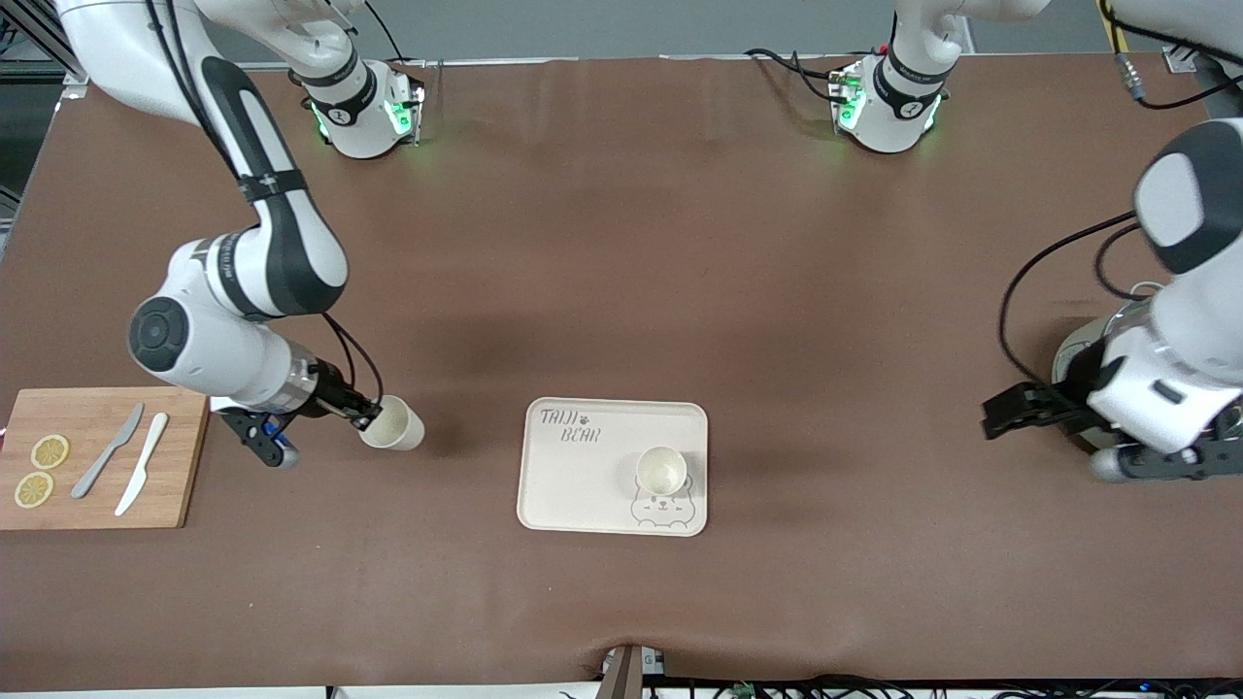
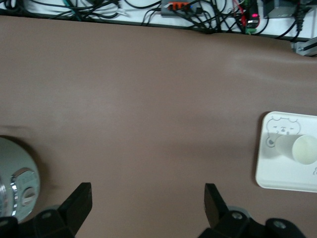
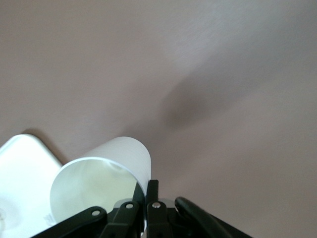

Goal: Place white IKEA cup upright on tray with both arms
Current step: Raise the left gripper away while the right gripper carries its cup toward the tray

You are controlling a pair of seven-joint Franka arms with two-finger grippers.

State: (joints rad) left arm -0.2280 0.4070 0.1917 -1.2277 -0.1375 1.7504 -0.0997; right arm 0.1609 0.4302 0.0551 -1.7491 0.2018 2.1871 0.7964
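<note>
A white cup [image 1: 393, 424] is held tilted in the air between the cutting board and the tray. My right gripper [image 1: 367, 419] is shut on its rim. In the right wrist view one finger sits inside the cup [image 3: 106, 171] and one outside, the gripper [image 3: 147, 187] pinching the wall. The cup is clear of the table. The cream tray [image 1: 573, 485] with "TAIJI BEAR" lettering carries a second white cup [image 1: 661, 471], upright near the bear face. My left gripper [image 1: 1000, 413] hangs open and empty at the left arm's end of the table. Its wrist view shows the gripper [image 2: 147, 198] over bare table, with the tray [image 2: 265, 168] and upright cup [image 2: 299, 148] farther off.
A wooden cutting board [image 1: 97, 505] at the right arm's end holds two lemon slices [image 1: 41, 471], a grey knife [image 1: 107, 451] and a white knife [image 1: 143, 463]. A round pale-green electric pot sits under the left arm's wrist.
</note>
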